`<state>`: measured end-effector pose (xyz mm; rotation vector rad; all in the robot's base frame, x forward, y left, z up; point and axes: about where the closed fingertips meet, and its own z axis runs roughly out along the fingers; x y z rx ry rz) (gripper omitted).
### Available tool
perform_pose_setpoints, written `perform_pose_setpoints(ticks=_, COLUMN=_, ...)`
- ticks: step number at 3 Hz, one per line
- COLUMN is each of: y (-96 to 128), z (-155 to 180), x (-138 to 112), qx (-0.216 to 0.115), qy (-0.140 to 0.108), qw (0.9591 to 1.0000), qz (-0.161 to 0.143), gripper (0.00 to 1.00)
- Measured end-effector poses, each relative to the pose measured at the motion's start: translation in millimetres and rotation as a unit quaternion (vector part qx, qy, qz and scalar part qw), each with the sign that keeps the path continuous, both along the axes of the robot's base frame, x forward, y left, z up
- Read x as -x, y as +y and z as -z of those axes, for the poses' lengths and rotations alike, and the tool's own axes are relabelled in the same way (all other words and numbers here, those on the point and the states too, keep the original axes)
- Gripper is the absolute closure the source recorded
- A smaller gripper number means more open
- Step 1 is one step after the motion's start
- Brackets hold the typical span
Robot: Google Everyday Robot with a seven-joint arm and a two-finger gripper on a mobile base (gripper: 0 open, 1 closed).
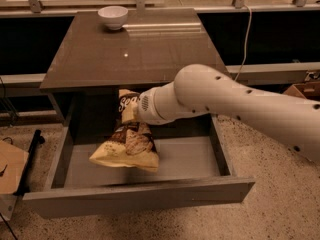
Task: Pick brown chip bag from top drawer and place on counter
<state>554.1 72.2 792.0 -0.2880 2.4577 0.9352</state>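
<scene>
The brown chip bag [127, 146] hangs upright over the open top drawer [140, 200], its cream lower edge just above the grey drawer floor. My gripper [134, 115] is at the end of the white arm coming in from the right. It is shut on the bag's upper part, near the white lettering, and the wrist mostly hides the fingers. The bag's top reaches the front edge of the counter [135, 54], which lies directly behind and above it.
A white bowl [113, 17] stands at the back left of the counter. A white cable [246, 31] hangs behind the cabinet on the right. A cardboard box [10, 166] sits on the speckled floor at left, another [305, 90] at far right.
</scene>
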Motion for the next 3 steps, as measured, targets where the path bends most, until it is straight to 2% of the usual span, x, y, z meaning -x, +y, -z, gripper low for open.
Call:
perform_pose_setpoints(ticks=1, y=-3, z=-63, x=28, qx=-0.043, qy=-0.027, qw=0.9971, qz=-0.057, gripper=1.0)
perform_pose_setpoints(ticks=2, y=-62, z=-132, x=27, qx=-0.061, qy=-0.103, qw=0.9904, qz=-0.07, gripper=1.0)
perform_pose_setpoints(ticks=3, y=-123, z=-184, x=5, qx=-0.032, qy=-0.198, qw=0.9783, qz=-0.054, gripper=1.0)
